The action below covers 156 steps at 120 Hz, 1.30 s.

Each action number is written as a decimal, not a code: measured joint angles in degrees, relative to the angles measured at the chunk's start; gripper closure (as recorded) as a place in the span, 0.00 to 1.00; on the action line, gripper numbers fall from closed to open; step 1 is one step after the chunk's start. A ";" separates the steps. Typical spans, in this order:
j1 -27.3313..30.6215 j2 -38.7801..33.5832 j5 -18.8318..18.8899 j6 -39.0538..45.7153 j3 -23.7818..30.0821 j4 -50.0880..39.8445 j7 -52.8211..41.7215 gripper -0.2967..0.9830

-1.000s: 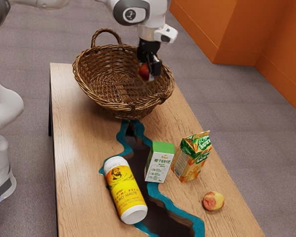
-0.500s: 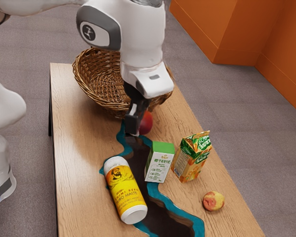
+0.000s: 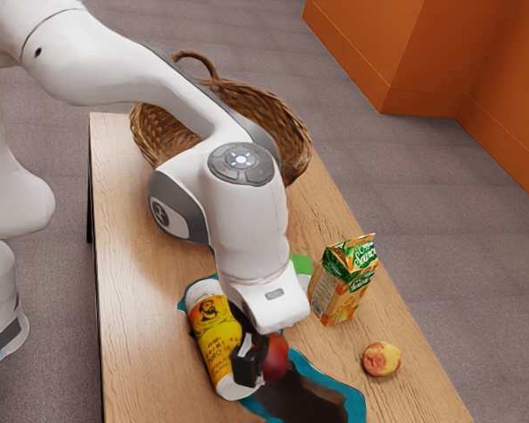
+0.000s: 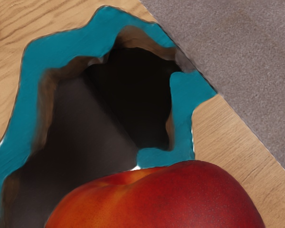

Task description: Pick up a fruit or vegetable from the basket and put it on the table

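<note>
1. Peach [image 3: 276, 357] has moved from the wicker basket [image 3: 289, 128] toward the desk's near end.
2. The tool [image 3: 263, 363] grips it above the desk [image 3: 143, 326], by the teal-edged hollow [image 3: 304, 398].

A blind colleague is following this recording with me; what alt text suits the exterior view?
A white robot arm reaches over a wooden table, its end effector holding a red fruit. Nearby are a yellow-labelled bottle on its side, two cartons and a yellow-and-red fruit; a wicker basket stands partly behind the arm.
</note>
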State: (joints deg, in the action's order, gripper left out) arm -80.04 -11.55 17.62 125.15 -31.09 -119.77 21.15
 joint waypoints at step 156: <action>-10.35 6.96 0.89 -18.19 -10.20 44.95 9.65 0.26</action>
State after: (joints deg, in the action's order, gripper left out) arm -90.39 -4.59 18.51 106.96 -41.29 -74.82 30.80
